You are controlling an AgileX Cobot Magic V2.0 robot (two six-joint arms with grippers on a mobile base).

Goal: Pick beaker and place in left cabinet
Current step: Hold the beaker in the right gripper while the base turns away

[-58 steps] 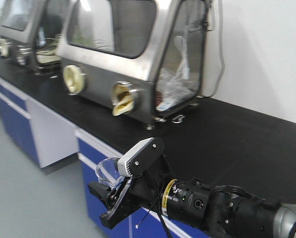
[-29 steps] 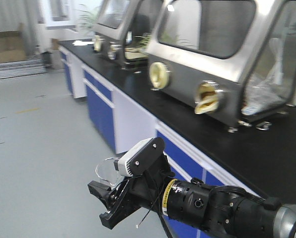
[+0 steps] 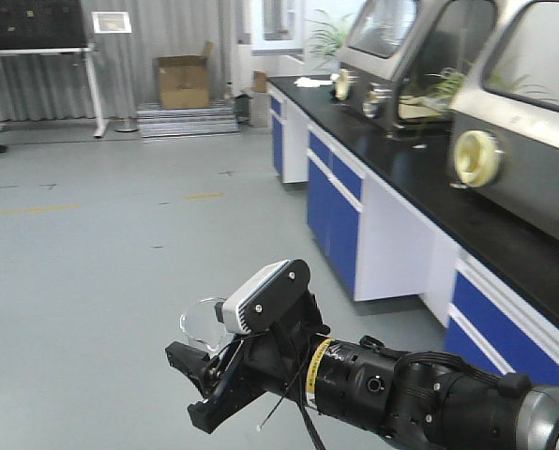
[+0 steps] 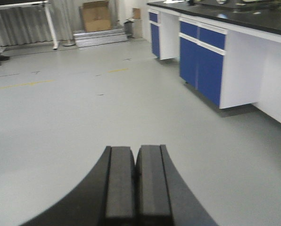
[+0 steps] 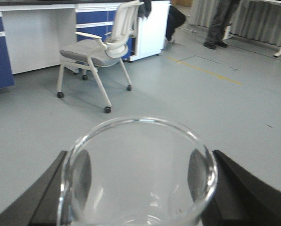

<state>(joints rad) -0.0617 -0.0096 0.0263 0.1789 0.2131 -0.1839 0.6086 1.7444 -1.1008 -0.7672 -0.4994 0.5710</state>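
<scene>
One glass beaker held over open lab floor, cabinet out of view

At the upper left of the front view, a dark board point(image 3: 36, 33) on a white stand and a small framed notice point(image 3: 112, 22) are seen against grey curtains; the notice is too small to be read. To their right a brown cardboard box point(image 3: 183, 82) is set on stacked grey panels, and no print can be made out on it. At lower centre the beaker point(image 3: 202, 323) is gripped by the right gripper point(image 3: 190, 382), whose black fingers are closed part-way onto its glass walls. It is held roughly upright, mouth upward, judged to be so that it cannot tip and can be stood straight on a shelf. A white camera housing point(image 3: 265, 295) is mounted above the fingers. A yellow band point(image 3: 319, 367) with black marks is wrapped round the wrist; its writing cannot be read. Along the right edge, blue-fronted benches point(image 3: 340, 202) with a black top are lined with steel glove boxes point(image 3: 523, 103).

In the left wrist view the left gripper point(image 4: 136, 181) is seen at bottom centre, its pads point(image 4: 119, 183) pressed together with nothing between them, judged to be parked out of the way.

In the right wrist view a grey chair point(image 5: 100, 47) is placed at upper left, and the bottom centre is filled by the beaker's rim, set between the dark fingers point(image 5: 246, 193). The left cabinet is shown in no view, so the placing is judged not yet begun.
</scene>
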